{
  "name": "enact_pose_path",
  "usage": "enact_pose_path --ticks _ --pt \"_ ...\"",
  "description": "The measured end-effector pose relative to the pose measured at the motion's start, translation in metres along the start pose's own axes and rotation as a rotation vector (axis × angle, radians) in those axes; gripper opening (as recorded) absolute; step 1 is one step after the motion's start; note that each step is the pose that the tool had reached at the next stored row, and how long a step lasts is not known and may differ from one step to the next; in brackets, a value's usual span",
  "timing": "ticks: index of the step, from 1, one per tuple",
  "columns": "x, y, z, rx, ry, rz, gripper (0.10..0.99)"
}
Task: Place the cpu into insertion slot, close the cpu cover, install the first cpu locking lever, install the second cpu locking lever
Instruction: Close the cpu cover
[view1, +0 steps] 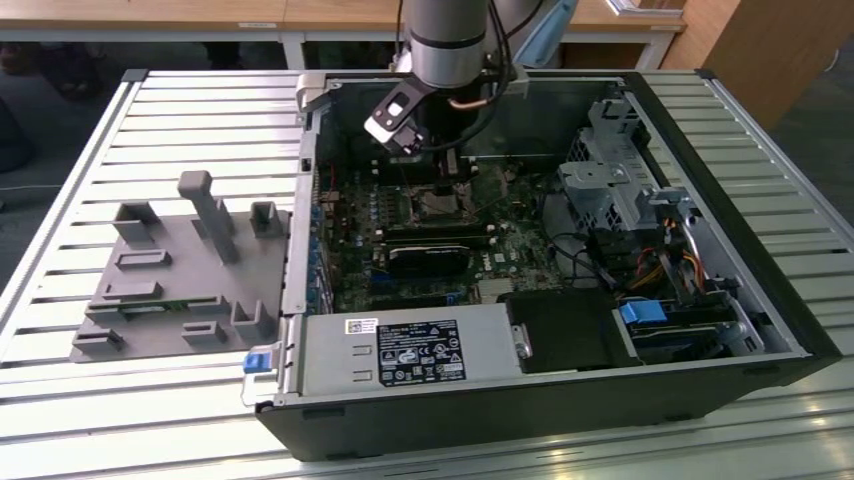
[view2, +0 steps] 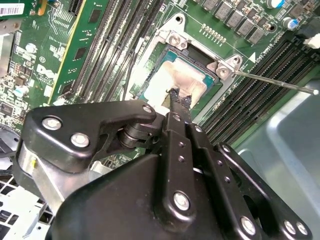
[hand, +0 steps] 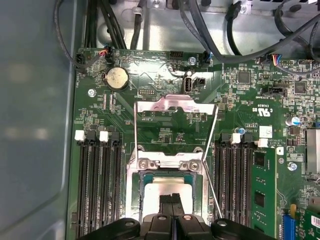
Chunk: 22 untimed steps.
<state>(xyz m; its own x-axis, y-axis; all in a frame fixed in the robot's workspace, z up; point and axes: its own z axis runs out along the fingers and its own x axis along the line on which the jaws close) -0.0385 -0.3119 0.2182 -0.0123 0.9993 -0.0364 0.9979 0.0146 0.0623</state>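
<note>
In the second wrist view the gripper's (view2: 180, 97) black linkage is nearest. Its two fingers are pressed together, pinching nothing, and end over the cpu (view2: 165, 82). Whether the tips touch the chip I cannot tell. The cpu lies flat in the slot (view2: 172, 39), pale face up, with the silver rim and screws around it. A thin lever (view2: 270, 81) sticks out free from one corner of the rim, unlatched. Long black memory slots (view2: 107, 45) run on both sides, on the green board (view2: 37, 80).

The first wrist view looks along the fingers from the other side. The gripper (hand: 172, 200) shows a hairline seam between its shut fingers, over the cpu (hand: 152, 195). Here the cover (hand: 175, 106) comes into sight: it is swung open away from the slot, with board showing through its window. A lever (hand: 211, 192) slants beside the slot. Beyond the cover are a coin cell (hand: 116, 77) and black cables (hand: 210, 30) against the case wall.

The exterior view gives the setting. The arm (view1: 447, 40) reaches down into an open black case (view1: 534, 420), and the gripper (view1: 450, 190) is at the slot, above a black card (view1: 427, 258). The case lies on a slatted metal table (view1: 134, 420). A grey fixture (view1: 174, 270) stands on the table at the exterior view's left. Wooden desks (view1: 160, 15) line the back of the room.
</note>
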Motion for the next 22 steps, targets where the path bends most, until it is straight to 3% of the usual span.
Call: enact_pose_path --ticks 3,6,8,22 --pt "0.0000 0.0000 -0.0010 0.001 0.0142 0.001 0.106" --pt "-0.0009 0.0000 -0.0015 0.003 0.0425 0.003 0.106" --pt "-0.0057 0.0000 -0.0017 0.004 0.0525 0.003 0.106" --pt "-0.0088 0.0016 -0.0276 0.008 0.0603 0.004 0.106"
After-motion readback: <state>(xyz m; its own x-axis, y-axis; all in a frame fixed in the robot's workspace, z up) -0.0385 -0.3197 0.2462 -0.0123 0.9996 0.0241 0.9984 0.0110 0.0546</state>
